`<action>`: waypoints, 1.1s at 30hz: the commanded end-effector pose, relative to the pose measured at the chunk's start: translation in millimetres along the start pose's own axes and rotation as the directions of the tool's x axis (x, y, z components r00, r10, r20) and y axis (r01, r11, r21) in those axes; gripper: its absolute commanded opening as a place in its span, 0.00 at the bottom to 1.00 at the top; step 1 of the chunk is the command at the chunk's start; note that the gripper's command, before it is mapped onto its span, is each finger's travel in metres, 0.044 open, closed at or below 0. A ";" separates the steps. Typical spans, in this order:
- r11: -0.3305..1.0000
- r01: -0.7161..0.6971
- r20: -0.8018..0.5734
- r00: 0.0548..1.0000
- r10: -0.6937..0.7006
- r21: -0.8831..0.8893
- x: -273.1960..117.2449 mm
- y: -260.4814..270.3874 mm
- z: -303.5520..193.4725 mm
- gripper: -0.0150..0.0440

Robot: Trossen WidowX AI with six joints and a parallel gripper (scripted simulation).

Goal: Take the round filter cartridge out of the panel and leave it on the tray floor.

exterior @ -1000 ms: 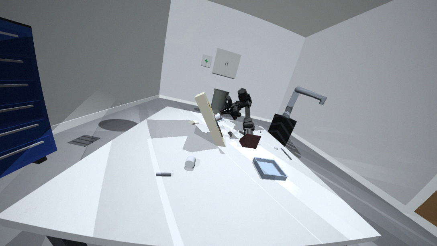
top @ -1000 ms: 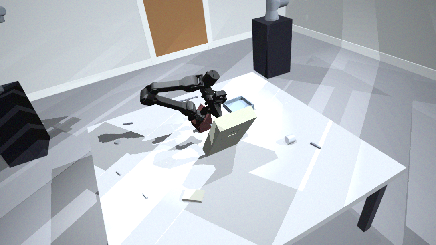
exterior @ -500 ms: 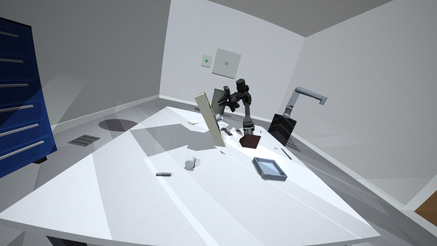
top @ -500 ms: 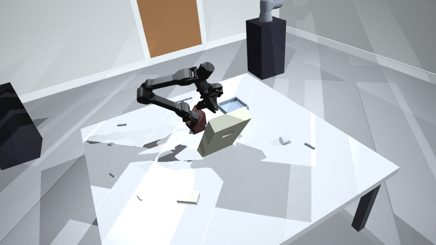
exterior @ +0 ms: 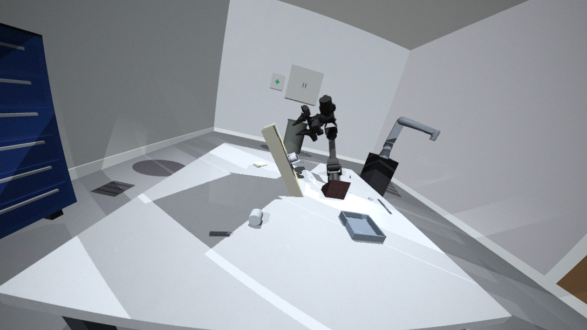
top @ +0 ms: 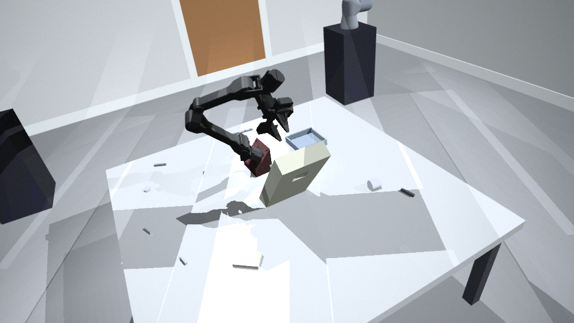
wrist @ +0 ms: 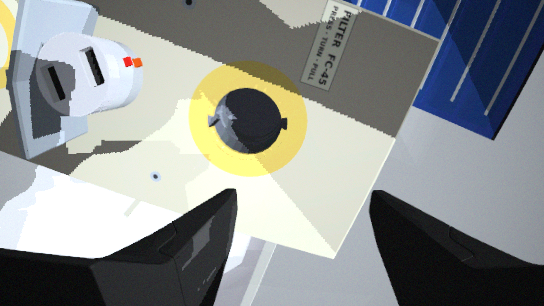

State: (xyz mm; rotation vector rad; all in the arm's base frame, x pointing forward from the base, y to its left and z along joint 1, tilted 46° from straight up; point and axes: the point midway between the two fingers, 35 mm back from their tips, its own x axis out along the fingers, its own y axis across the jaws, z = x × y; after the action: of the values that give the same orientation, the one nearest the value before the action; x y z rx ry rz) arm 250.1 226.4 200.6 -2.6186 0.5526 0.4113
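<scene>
Both fingers of the pincer are spread well apart, and nothing is between them. They hang in front of the service panel, and in the wrist view I see no contact with its face. First part of the work looks done: the round socket on the panel face, inside its yellow ring, is dark and without its filter cartridge. This cartridge is out, but it is not in the tray. It is at the pale blue bracket on the same face of the panel, with its two slots turned towards the wrist camera and two small red-orange marks on its side. It seems that the bracket carries it; whether it lies there firmly, I cannot tell.

So I judge that the taking out is finished and the bringing is left. The pincer should probably take the cartridge again, maybe from a better side, lift it clear of the bracket and carry it away from the panel to the tray. After this remain setting it down on the tray floor, opening the fingers and moving back until nothing is touched.
</scene>
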 end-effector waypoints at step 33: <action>-0.313 0.005 0.126 0.909 0.397 0.950 16.9 90.6 36.2 0.77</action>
State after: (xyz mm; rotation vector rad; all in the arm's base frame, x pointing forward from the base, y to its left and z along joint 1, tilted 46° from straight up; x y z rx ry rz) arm 229.7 193.8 156.5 -1.2509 0.8437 -0.0502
